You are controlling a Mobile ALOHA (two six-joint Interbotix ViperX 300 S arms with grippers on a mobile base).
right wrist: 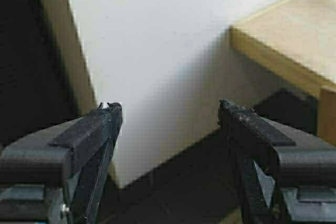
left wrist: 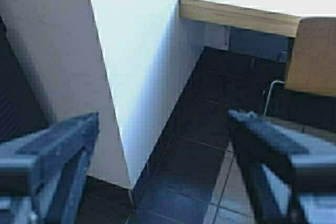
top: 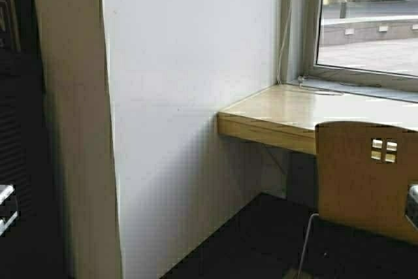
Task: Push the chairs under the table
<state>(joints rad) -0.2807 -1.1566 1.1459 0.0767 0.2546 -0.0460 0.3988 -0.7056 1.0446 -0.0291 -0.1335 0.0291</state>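
Note:
One tan plywood chair [top: 366, 181] stands at the right, its back with small square cut-outs in front of the table's edge. The table [top: 287, 112] is a pale wood counter under the window, ending against a white wall. The left wrist view shows the chair [left wrist: 312, 56] and the table [left wrist: 239, 17] far ahead. My left gripper [left wrist: 163, 116] is open and holds nothing, over dark floor tiles. My right gripper [right wrist: 170, 108] is open too, empty, facing the wall, with the table [right wrist: 283, 40] and a strip of the chair [right wrist: 326, 114] off to one side.
A white wall block [top: 189, 115] juts out left of the table, with a beige pillar edge [top: 72, 122] beside it. A window [top: 369, 17] sits above the counter and a thin cable [top: 282, 37] hangs by its frame. Dark tiled floor [top: 261, 240] lies below.

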